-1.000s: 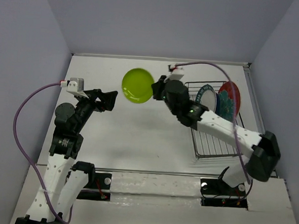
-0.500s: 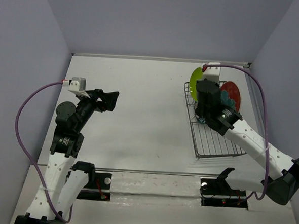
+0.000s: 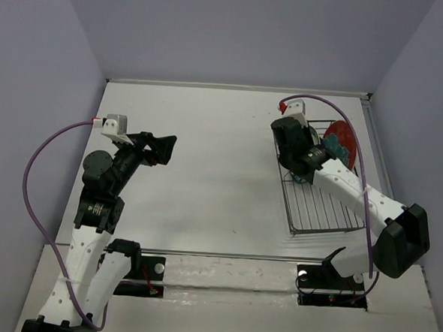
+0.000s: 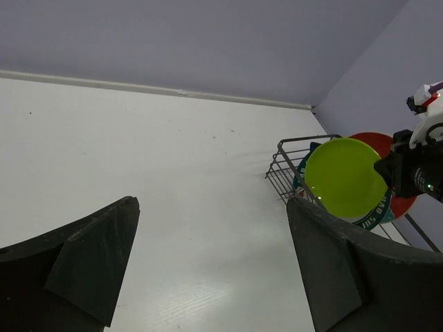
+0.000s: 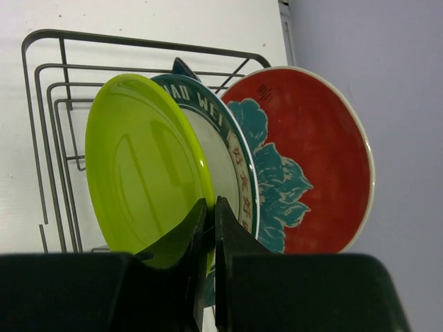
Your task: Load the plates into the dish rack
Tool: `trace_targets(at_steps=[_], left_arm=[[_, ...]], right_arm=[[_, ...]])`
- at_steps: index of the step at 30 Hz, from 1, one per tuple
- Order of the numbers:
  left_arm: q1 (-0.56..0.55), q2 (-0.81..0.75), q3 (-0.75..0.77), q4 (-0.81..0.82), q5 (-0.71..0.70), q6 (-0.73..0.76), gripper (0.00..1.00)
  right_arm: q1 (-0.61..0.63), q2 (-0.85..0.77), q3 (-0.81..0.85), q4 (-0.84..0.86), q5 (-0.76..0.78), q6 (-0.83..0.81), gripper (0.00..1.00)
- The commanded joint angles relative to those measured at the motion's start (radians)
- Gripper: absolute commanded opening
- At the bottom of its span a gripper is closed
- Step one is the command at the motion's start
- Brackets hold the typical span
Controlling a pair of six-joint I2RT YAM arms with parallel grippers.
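1. A second ago the right gripper (image 5: 210,207) holds the lime green round plate (image 5: 142,166) out over the white table (image 3: 208,135), at about 9 o'clock of the dark grey metal wire dish rack (image 3: 316,213); half a second ago the plate stands on edge at the rack's 11 o'clock corner; now it is inside the rack, upright, at the 12 o'clock end.
2. The right arm has swung with it and now reaches over the rack from 5 o'clock; its jaws are clamped on the green plate's lower rim.
3. The left gripper (image 3: 165,147) has not moved across the three top views; it hangs at 9 o'clock of the table, well apart from the rack, jaws wide apart and holding nothing.
4. The top view hides the green plate behind the right wrist; only the red-and-teal flower-patterned round plate (image 5: 311,152) shows clearly there.
5. The right wrist view gives the order of the row: green plate nearest 9 o'clock, just beside it the white plate with a dark green lettered rim (image 5: 228,159), then the red-and-teal plate at 3 o'clock; a dark blue tip (image 5: 181,67) pokes up behind the lettered rim at 12 o'clock.
6. The left wrist view alone shows the green plate's face from across the table, with the right gripper at its 3 o'clock edge.
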Motion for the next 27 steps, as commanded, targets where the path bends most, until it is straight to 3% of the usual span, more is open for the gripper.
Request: trace_targets(at_steps=[1, 13, 27], left_arm=[[-0.007, -0.005, -0.005, 0.054, 0.016, 0.003, 0.99], [-0.009, -0.002, -0.003, 0.054, 0.016, 0.002, 0.99], [-0.009, -0.001, -0.003, 0.054, 0.02, 0.0, 0.99]], right_arm=[[-0.023, 0.006, 0.05, -0.041, -0.004, 0.017, 0.07], [-0.043, -0.057, 0.097, -0.077, 0.002, -0.002, 0.07], [-0.061, 0.066, 0.07, -0.078, -0.056, 0.051, 0.07]])
